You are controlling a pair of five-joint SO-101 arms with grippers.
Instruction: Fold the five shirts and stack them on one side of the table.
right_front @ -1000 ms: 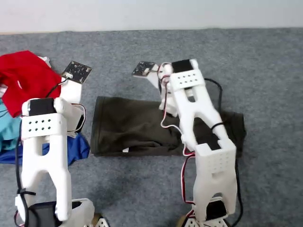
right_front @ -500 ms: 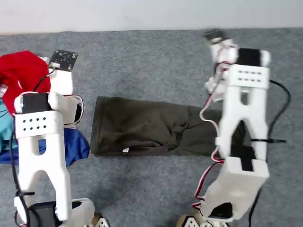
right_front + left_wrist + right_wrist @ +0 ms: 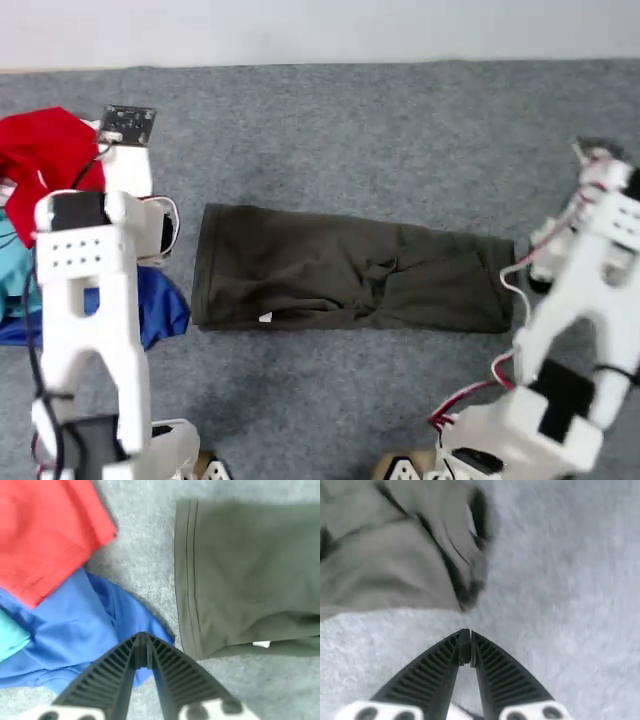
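The olive shirt lies across the middle of the table as a long strip, its hem just beside the blue shirt. Both pairs of jaws are pressed together and empty. The left jaws are over the blue shirt's edge, and the right jaws are just off the strip's other end. Best next, I judge: spread one pair wide, pinch through all the layers at one end, and carry that end over squarely.

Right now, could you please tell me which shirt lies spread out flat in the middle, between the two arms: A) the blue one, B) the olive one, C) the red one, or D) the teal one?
B: the olive shirt lies flat in the middle, while the red shirt, blue shirt and teal shirt are heaped off to one side.
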